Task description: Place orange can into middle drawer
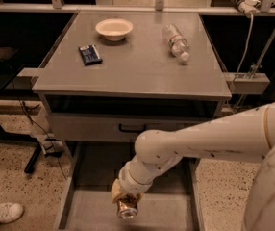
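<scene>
Arm (200,139) bent downward; end effector (126,199) gripping orange can (128,209) over middle drawer (87,213).

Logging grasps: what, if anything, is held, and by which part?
The gripper, low over the middle drawer, holds the orange can by its body, one silver end showing.

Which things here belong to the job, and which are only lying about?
Job: orange can, held in the gripper above the open middle drawer.
Lying about: white bowl, plastic bottle, dark packet, all on the cabinet top.
</scene>
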{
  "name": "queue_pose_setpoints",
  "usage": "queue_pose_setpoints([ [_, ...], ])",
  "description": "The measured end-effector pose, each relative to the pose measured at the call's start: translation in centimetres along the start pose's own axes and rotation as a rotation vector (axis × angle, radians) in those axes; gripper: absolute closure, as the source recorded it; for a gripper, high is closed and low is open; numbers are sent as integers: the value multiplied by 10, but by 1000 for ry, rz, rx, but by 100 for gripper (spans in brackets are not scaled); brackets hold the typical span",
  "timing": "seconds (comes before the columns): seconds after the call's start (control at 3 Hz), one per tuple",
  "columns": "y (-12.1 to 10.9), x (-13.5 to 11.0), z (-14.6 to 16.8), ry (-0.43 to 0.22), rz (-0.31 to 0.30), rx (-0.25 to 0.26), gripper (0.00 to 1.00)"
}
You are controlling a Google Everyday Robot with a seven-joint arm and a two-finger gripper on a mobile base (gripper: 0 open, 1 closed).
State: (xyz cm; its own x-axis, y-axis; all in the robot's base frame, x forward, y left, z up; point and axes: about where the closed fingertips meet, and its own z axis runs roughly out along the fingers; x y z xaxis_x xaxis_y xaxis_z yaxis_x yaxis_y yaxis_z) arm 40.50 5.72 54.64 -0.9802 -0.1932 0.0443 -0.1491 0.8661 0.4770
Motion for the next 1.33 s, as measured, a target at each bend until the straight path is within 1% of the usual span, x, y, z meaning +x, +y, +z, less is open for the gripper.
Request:
queue_pose_setpoints([
  [0.33, -19, -18, 32, -76, 71, -127, 100],
  [0.67, -33, -31, 48, -126, 108, -202, 100],
  [1.0, -43, -43, 66, -148, 139, -260, 100],
  [1.33, -47, -55, 82, -140, 151, -281, 100],
])
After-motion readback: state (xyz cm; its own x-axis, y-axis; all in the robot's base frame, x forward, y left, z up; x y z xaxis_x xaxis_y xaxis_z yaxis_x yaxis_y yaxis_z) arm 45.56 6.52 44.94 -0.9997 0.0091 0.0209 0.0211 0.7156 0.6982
